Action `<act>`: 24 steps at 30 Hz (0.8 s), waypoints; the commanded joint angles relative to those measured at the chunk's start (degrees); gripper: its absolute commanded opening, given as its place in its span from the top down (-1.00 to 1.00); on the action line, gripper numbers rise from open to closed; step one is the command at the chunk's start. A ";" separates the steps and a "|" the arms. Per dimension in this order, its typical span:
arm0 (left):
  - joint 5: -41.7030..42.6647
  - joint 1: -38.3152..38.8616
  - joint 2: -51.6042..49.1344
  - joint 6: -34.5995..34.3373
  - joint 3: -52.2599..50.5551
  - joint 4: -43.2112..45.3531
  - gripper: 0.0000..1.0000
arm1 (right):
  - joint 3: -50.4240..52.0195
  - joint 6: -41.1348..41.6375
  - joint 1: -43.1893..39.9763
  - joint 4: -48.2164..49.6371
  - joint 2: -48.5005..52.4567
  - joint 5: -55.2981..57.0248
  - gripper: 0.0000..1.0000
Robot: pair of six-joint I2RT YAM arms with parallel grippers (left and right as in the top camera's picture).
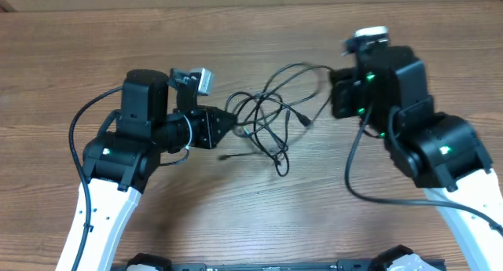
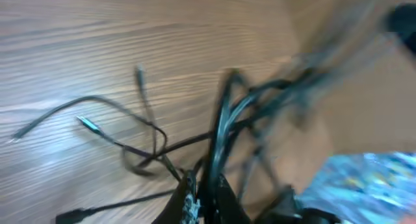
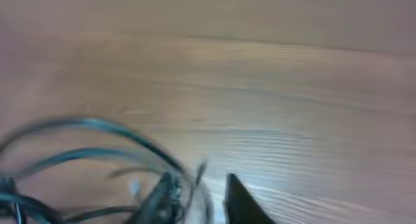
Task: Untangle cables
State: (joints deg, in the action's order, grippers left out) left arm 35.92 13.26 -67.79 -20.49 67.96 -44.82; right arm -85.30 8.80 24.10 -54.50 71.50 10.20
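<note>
The left gripper (image 2: pixel 203 197) is clamped on a few strands of the cables (image 1: pixel 271 118), which rise between its closed fingers. The right gripper (image 3: pixel 198 195) has its fingers parted. Thin cords pass just beside one finger, but blur hides whether any touches it. The cables hang in loose, tangled loops above the table (image 1: pixel 71 43), between the two arms and nearer the far edge. One plug end (image 1: pixel 225 156) trails toward the near edge.
</note>
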 commanded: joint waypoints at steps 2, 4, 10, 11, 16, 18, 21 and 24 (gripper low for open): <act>-3.26 -0.72 -0.02 10.97 0.44 -0.35 0.92 | -0.55 -11.76 -1.14 -2.21 -1.75 -1.31 -0.77; -2.43 -0.70 -0.02 12.87 0.44 -0.28 0.92 | -0.55 -18.47 -1.14 -3.30 -1.75 -5.88 -0.94; 6.47 -0.70 -0.02 20.61 0.44 -0.20 0.92 | -0.55 -43.67 -1.14 -7.04 -1.64 -29.35 -0.95; 8.68 -0.70 -0.02 22.32 0.44 -0.17 0.92 | -0.52 -46.73 -1.14 -7.52 -1.55 -31.71 -0.96; 16.74 -0.70 -0.02 23.50 0.44 2.56 0.92 | -0.52 -52.61 -0.92 -7.61 0.57 -42.49 -1.00; 20.72 -0.70 -0.02 21.05 0.44 6.58 0.92 | -0.52 -52.61 -0.90 -7.85 2.32 -44.68 -0.98; 21.64 -0.70 -0.02 17.84 0.44 8.94 0.92 | -0.52 -53.51 0.11 -7.80 4.00 -45.03 -0.98; 24.00 -0.70 -0.02 17.73 0.44 10.36 0.92 | -0.52 -54.62 1.20 -7.76 5.01 -44.81 -0.91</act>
State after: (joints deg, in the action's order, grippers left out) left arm 54.70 12.71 -67.90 -1.32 67.85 -35.75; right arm -85.32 -43.88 24.16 -62.57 76.05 -32.82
